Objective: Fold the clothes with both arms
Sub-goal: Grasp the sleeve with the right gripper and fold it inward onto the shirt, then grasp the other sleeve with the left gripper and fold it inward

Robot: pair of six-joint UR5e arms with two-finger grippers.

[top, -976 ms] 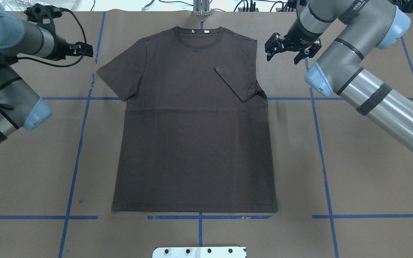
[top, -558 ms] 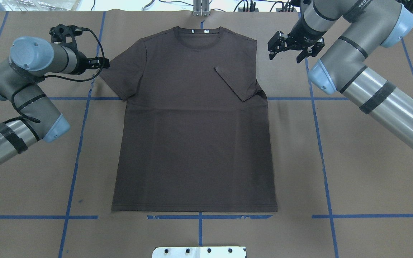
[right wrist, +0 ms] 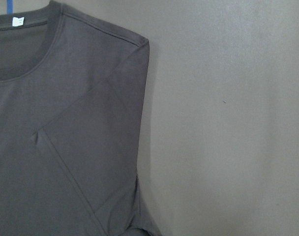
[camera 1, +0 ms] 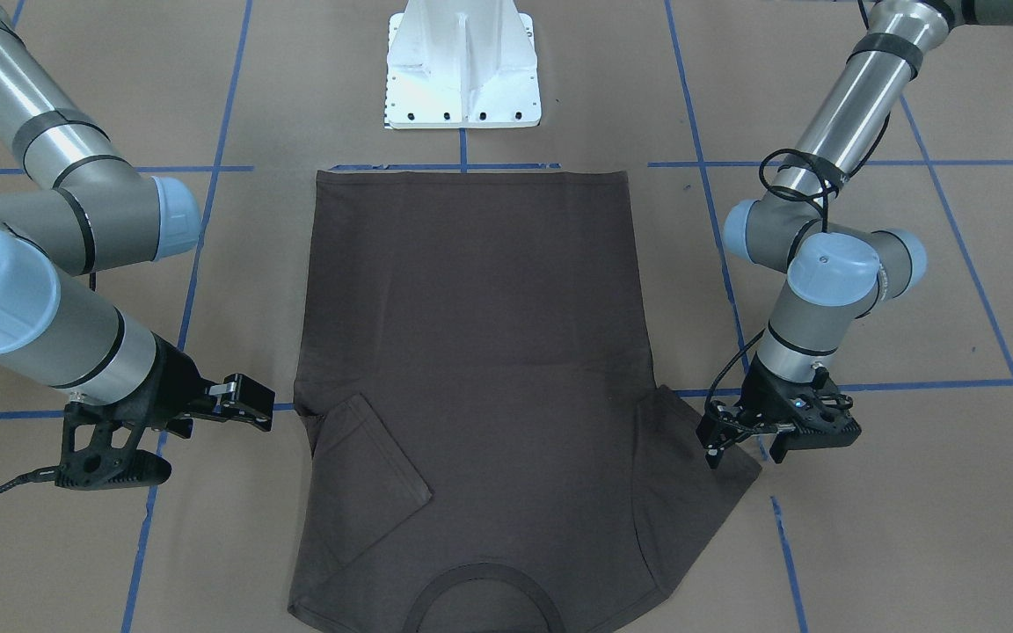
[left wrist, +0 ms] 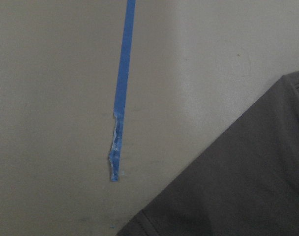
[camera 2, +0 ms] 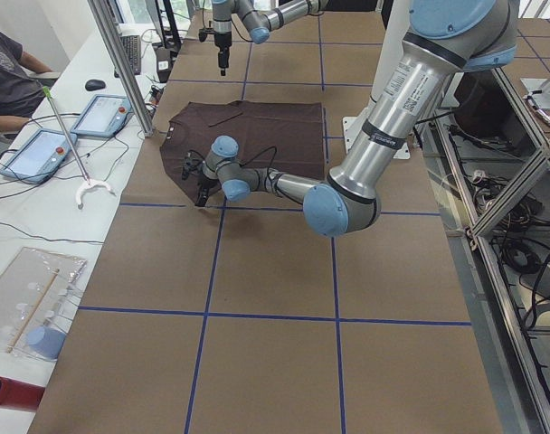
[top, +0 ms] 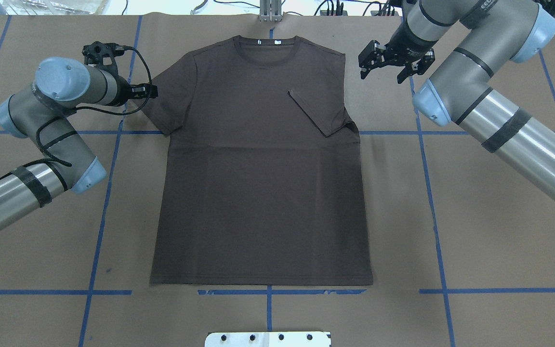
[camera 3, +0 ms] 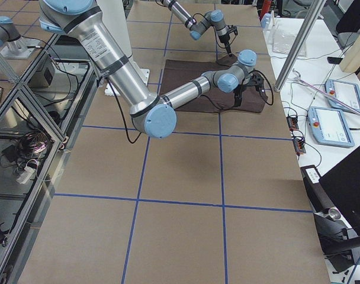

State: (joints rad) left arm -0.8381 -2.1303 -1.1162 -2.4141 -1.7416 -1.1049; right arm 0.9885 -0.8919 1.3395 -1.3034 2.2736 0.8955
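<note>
- L arm (top: 41, 140): forearm low over table (top: 475, 217), elbow folded back, wrist turned so L pincer (camera 1: 746, 455) points down.
- L pincer: jaws wide apart, nothing held. It hangs at outer edge of shirt's (top: 258, 193) flat sleeve (top: 164, 103), one fingertip (camera 1: 712, 457) over the hem. Can't tell if touching.
- R arm (top: 499, 130): stretched far fwd, wrist bent, R pincer (top: 381, 78) points down.
- R pincer: jaws spread, empty, over bare table just beside shirt's shoulder, clear of fabric.
- Shirt: flat on table between both pincers, collar end level w/ them, hem back toward my base.
- Folded sleeve (top: 316, 113), on R pincer's side, lies turned in over chest.
- Blue tape (left wrist: 121, 98) on table near L pincer, beside flat sleeve.
</note>
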